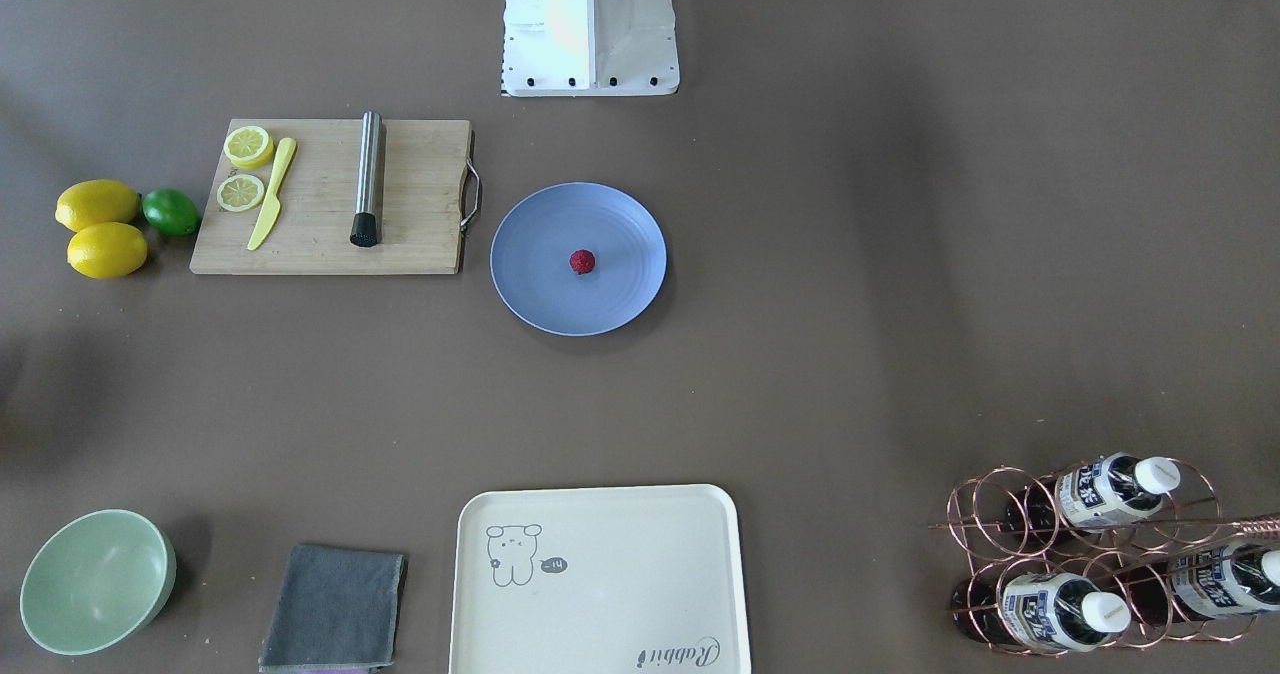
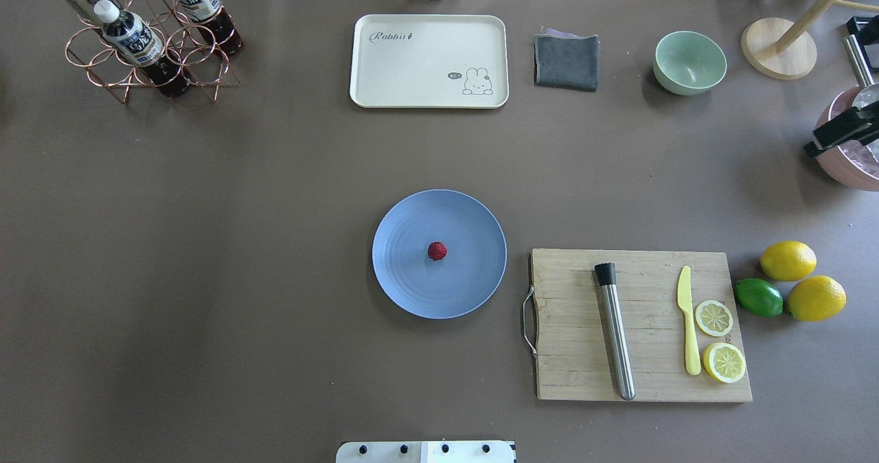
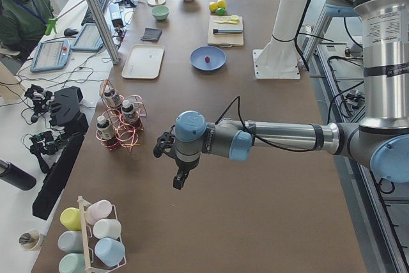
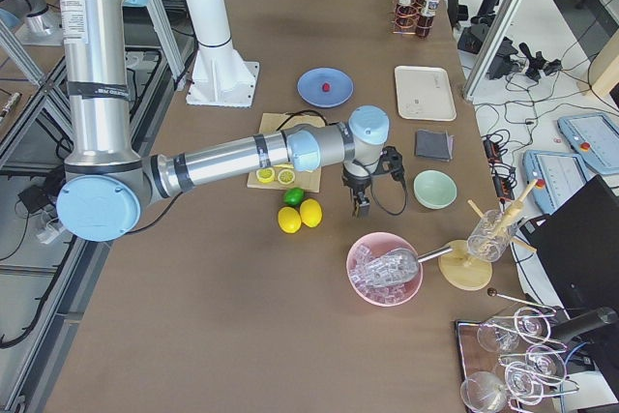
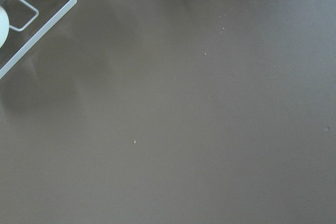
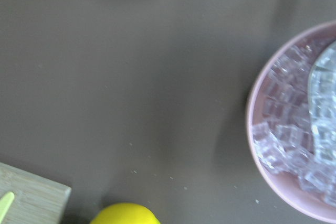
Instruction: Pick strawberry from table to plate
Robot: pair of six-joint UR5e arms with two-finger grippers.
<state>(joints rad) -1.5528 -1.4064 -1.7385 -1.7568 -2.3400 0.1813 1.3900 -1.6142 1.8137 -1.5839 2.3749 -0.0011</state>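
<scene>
The small dark-red strawberry [image 1: 582, 261] [image 2: 437, 251] lies near the middle of the round pale blue plate [image 1: 620, 299] [image 2: 474, 284], which rests on the brown-grey table [image 2: 240, 243]. No gripper is near either. My left gripper [image 3: 180, 180] hangs fingers-down over bare table far off at the table's left end. My right gripper [image 4: 360, 202] hangs fingers-down between the lemons and the green bowl; its dark body [image 2: 839, 130] juts in at the overhead view's right edge. Whether either is open or shut cannot be told.
A wooden cutting board [image 2: 645, 380] with a steel rod, yellow knife and lemon slices lies right of the plate, with lemons [image 2: 788, 260] and a lime beyond. A cream tray [image 2: 384, 92], grey cloth, green bowl [image 2: 689, 62], bottle rack [image 2: 147, 64] and pink ice bowl [image 4: 384, 268] line the far side.
</scene>
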